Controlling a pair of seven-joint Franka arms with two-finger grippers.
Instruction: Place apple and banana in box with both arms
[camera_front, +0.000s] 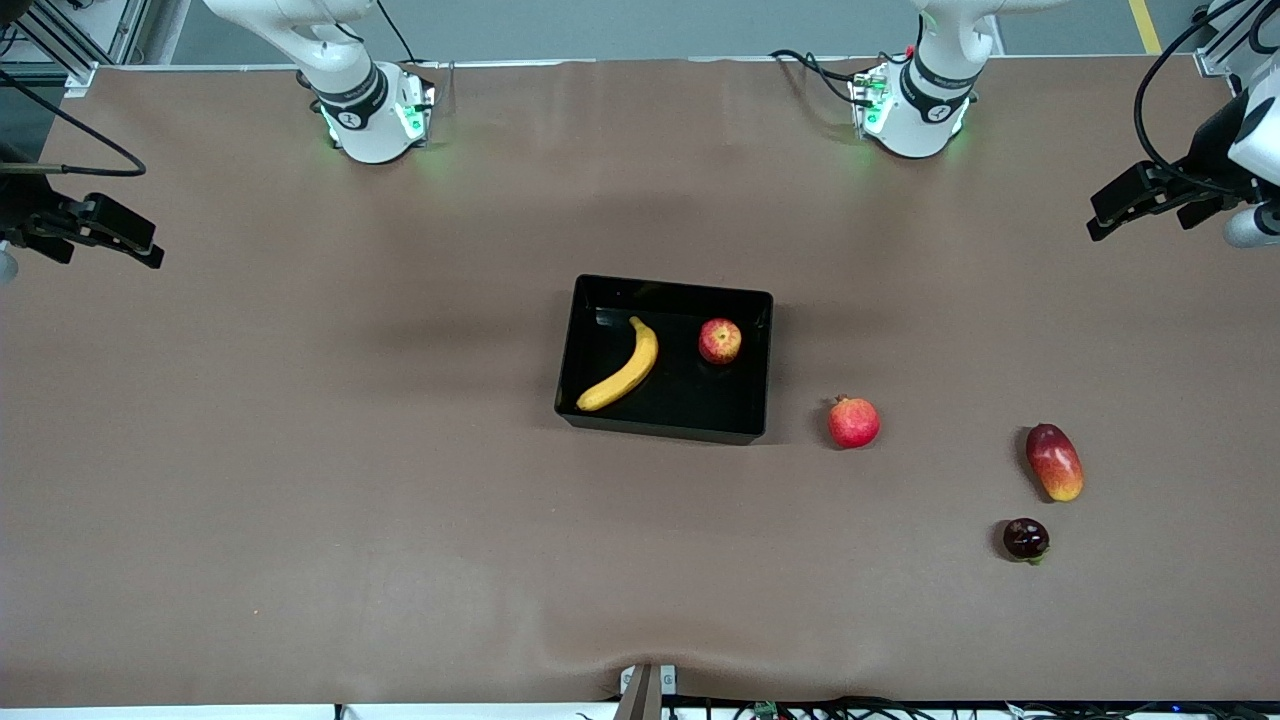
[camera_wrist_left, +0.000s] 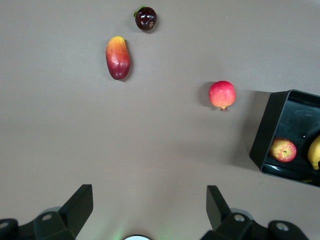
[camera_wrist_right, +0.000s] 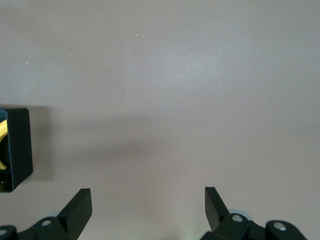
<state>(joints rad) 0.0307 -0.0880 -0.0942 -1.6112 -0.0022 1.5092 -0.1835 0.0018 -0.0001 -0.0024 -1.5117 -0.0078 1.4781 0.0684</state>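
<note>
Fingers spread wide and empty on both the left gripper (camera_front: 1150, 205) and the right gripper (camera_front: 100, 235), each held up well clear of the box (camera_front: 590, 345), which fits a finished job: the banana (camera_front: 622, 368) and the apple (camera_front: 720, 341) lie inside it.

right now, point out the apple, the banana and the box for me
apple (camera_front: 720, 341): front view, middle of its red skin
banana (camera_front: 622, 369): front view, middle of its curved yellow body
box (camera_front: 670, 289): front view, rim of the wall nearest the robots' bases
</note>
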